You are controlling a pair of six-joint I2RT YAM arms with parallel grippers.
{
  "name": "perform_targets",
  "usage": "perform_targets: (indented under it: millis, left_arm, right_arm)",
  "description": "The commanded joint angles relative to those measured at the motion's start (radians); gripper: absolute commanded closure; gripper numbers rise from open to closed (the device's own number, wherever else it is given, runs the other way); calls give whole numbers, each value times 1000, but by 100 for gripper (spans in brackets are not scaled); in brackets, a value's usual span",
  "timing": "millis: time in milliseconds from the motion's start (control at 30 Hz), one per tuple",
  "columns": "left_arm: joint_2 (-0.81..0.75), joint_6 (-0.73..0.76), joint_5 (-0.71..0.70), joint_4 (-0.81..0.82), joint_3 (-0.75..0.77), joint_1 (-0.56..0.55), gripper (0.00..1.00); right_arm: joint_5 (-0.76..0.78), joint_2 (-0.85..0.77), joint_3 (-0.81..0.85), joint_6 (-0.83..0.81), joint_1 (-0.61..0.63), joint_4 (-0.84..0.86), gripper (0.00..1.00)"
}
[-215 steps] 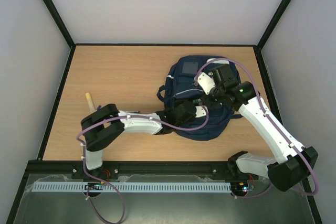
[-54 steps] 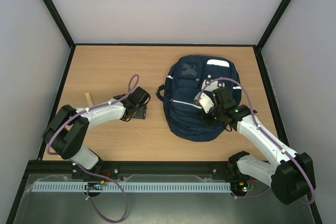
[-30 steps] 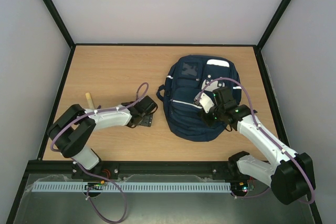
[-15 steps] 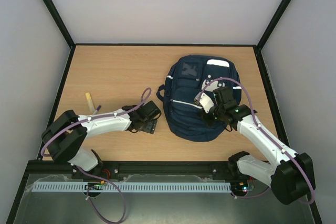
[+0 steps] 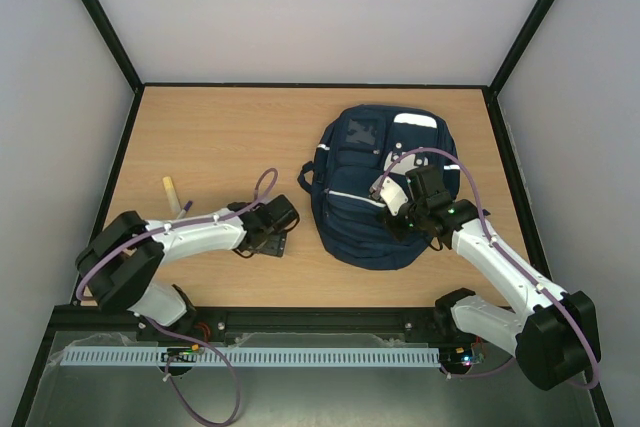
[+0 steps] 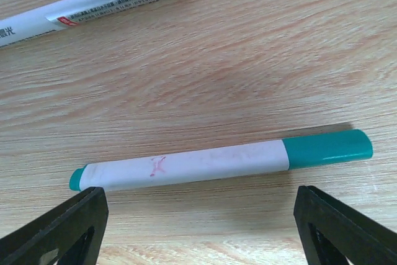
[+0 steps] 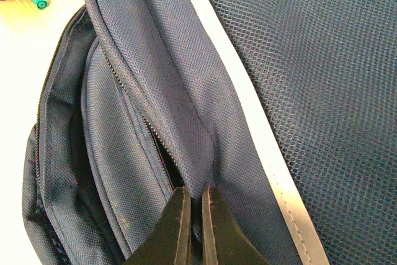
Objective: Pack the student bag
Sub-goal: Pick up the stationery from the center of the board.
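The student bag [image 5: 345, 212] looks soft and limp: right gripper [image 7: 195, 193], jaws closed, pinches a fold of it; left gripper [image 6: 201, 208], jaws agape, straddles a teal-capped marker [image 6: 217, 162].

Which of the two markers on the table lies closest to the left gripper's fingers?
The teal-capped marker, lying crosswise just ahead of the open left gripper. The red-capped marker lies farther off, at the view's top edge.
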Motion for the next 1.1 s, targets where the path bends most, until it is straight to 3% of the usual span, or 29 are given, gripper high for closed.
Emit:
perform_targets:
  millis: [0,200,433,567,700,767,1067]
  left_arm:
    - [-49,-45,38,14,-17,8,14]
    - [15,78,-18,68,5,9,14]
    - [154,163,72,64,80,13,17]
    - [132,163,176,73,39,13,21]
    - [73,148,255,81,-24,12,30]
    - [36,142,284,82,-52,6,39]
    - [-39,70,299,84,-64,-37,58]
  right_arm:
    - [-34,-9,-8,-2,-4,-38,99]
    - [-38,-9,-8,-2,-6,-40,99]
    - [-37,-6,-6,-2,-7,-45,99]
    - [-35,-8,-7,-2,-12,-42,99]
    - [-38,-4,-6,-4,-12,-43,99]
    - [-40,-3,-6,-5,-12,-43,99]
    - [-40,-5,-6,-5,-12,-45,99]
